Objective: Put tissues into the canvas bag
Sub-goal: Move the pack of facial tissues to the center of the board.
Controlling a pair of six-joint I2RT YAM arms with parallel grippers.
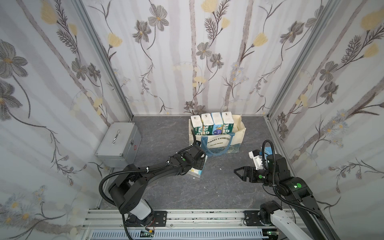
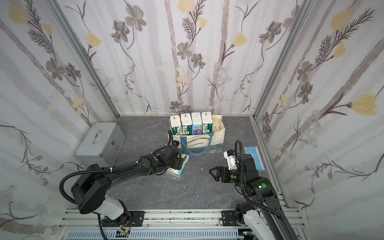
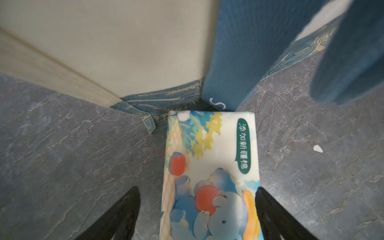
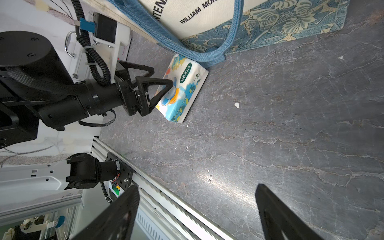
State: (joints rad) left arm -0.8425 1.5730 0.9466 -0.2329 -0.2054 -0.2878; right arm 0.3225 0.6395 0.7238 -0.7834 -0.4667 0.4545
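Elephant-print tissue pack [image 4: 187,89] flat between spread jaws of left gripper [image 4: 162,75]

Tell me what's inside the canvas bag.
Four tissue packs stand upright in a row, tops above the rim of the bag; three are green-edged, one blue. Beside them only cream lining shows. The bag's front wall hides its floor and anything lower.

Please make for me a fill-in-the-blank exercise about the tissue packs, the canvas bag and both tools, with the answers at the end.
1. The canvas bag holds ____ upright tissue packs.
2. The left tool straddles a loose pack on the table, its jaws ____.
3. The right tool holds ____.
4. The bag's strap handles are coloured ____.
Missing words: four; open; nothing; blue.
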